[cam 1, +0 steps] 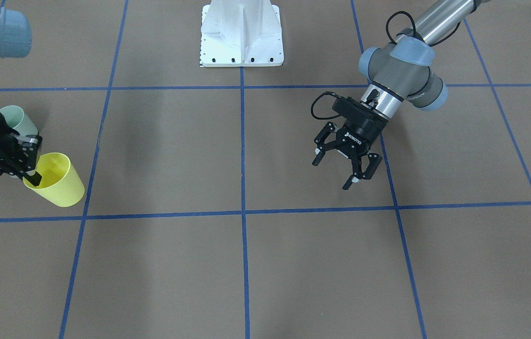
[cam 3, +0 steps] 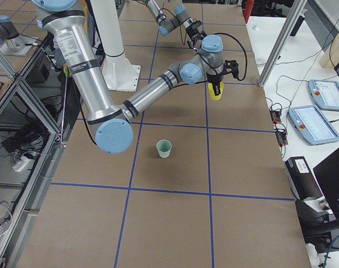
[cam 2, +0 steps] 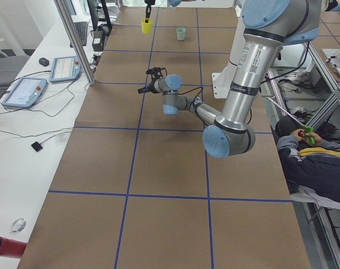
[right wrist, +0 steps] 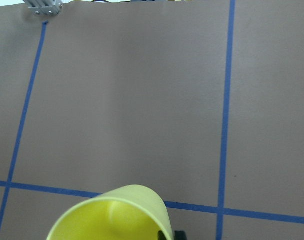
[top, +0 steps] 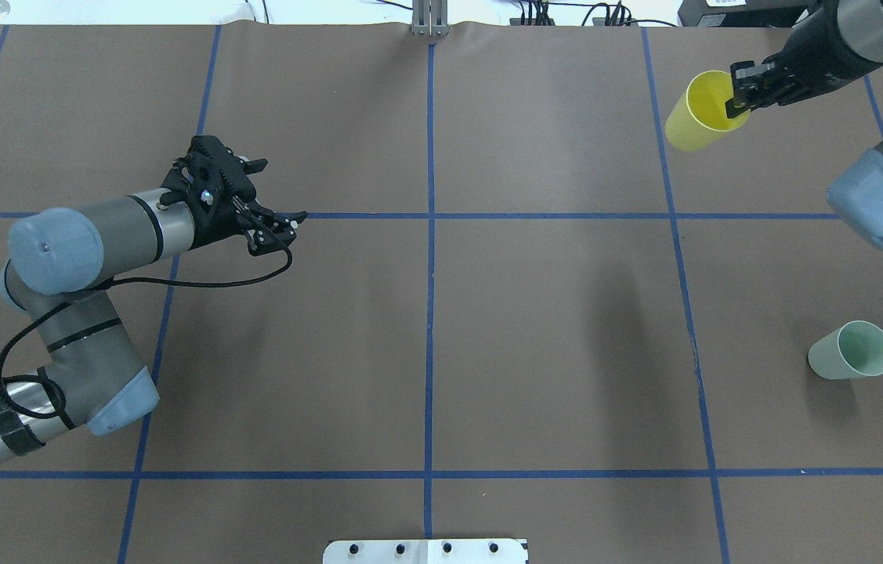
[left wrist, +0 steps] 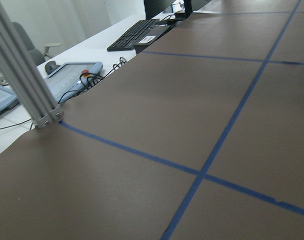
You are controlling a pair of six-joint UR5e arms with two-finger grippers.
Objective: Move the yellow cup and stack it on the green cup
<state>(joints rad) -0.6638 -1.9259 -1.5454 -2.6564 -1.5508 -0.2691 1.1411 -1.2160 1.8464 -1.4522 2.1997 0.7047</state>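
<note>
The right hand (top: 739, 100) pinches the rim of the smooth, tapered yellow cup (top: 690, 117); the left hand (top: 280, 189) hangs spread apart.

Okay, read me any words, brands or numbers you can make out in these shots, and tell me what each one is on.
"ROBOTIQ": white print on the body of the left claw, just readable in the front-facing view.
Small white print on the right claw: too blurred to read.
Grey lettering on the left arm's wrist joint: too blurred to read.
The yellow cup and green cup: no text visible.
</note>
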